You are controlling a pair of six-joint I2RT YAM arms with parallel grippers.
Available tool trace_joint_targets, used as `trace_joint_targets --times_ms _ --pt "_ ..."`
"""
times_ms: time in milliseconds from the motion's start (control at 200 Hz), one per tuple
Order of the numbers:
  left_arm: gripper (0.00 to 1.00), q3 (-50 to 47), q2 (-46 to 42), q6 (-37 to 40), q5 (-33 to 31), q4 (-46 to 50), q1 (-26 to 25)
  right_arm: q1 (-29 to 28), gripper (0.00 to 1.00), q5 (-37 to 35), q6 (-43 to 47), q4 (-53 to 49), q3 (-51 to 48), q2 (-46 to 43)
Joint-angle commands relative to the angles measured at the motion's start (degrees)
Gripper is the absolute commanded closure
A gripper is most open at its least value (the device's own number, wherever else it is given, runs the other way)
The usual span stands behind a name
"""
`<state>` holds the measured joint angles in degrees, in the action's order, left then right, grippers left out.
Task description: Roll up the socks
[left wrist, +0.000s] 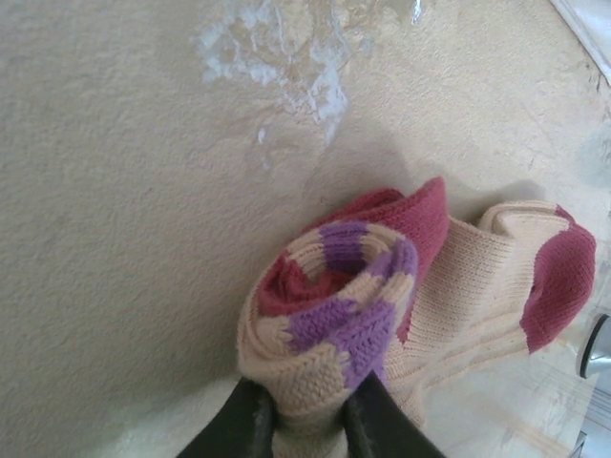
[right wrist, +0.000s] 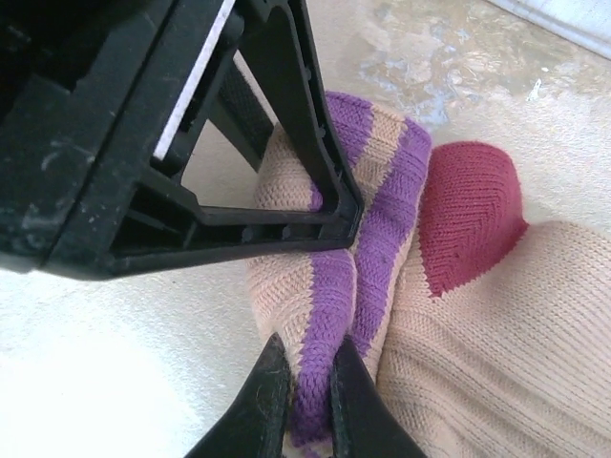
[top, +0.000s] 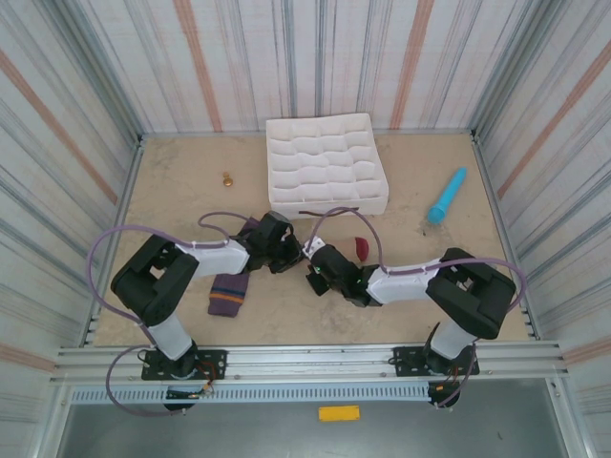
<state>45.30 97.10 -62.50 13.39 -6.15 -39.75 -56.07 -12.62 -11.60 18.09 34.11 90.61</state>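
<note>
Centre of the counter (top: 286, 320), left hand (left wrist: 310, 425) clamps the half-rolled sock (left wrist: 334, 324), right hand (right wrist: 301, 405) pinched shut on its striped fold: grip firm, turn evenly so the roll doesn't spring loose.

Ribbed knitted cloth socks (left wrist: 344, 315) on a matt, grainy table (left wrist: 124, 191).
</note>
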Motion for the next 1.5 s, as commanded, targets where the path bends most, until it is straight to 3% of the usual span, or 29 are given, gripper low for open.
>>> trace_joint_targets --times_ms 0,75,190,386,546,796,1047,1292,1493 --pt "0.68 -1.0 -3.0 2.1 -0.1 4.5 0.7 2.5 1.0 6.5 -2.4 1.2 -4.9 -2.7" --pt "0.54 -1.1 -4.1 2.7 -0.9 5.8 0.8 5.3 1.0 11.6 -4.5 4.0 -7.8 -4.3" --pt "0.45 -0.8 -5.5 3.8 -2.4 7.1 0.8 11.6 1.0 23.0 -9.8 11.2 -12.6 -5.0" --pt "0.43 0.5 -6.0 4.8 -3.1 9.0 0.8 20.9 1.0 39.6 -18.1 22.0 -16.8 -1.8" --pt "0.43 0.8 -5.9 5.0 -3.4 9.0 0.4 26.0 1.0 46.7 -25.2 31.8 -19.1 2.1" --pt "0.44 1.4 -6.0 5.7 -4.4 10.0 0.0 30.0 1.0 46.4 -36.1 35.8 -22.4 2.9" --pt "0.45 2.4 -5.2 6.0 -4.9 9.8 -0.8 33.3 1.0 43.1 -40.6 33.9 -27.2 1.0" --pt "0.45 4.8 -3.6 7.3 -5.3 10.2 -2.2 35.7 1.0 38.7 -45.1 26.2 -28.8 -0.9" --pt "0.43 7.9 -1.1 9.2 -3.8 10.3 -4.0 37.1 1.0 35.4 -46.4 13.8 -27.5 -5.1"
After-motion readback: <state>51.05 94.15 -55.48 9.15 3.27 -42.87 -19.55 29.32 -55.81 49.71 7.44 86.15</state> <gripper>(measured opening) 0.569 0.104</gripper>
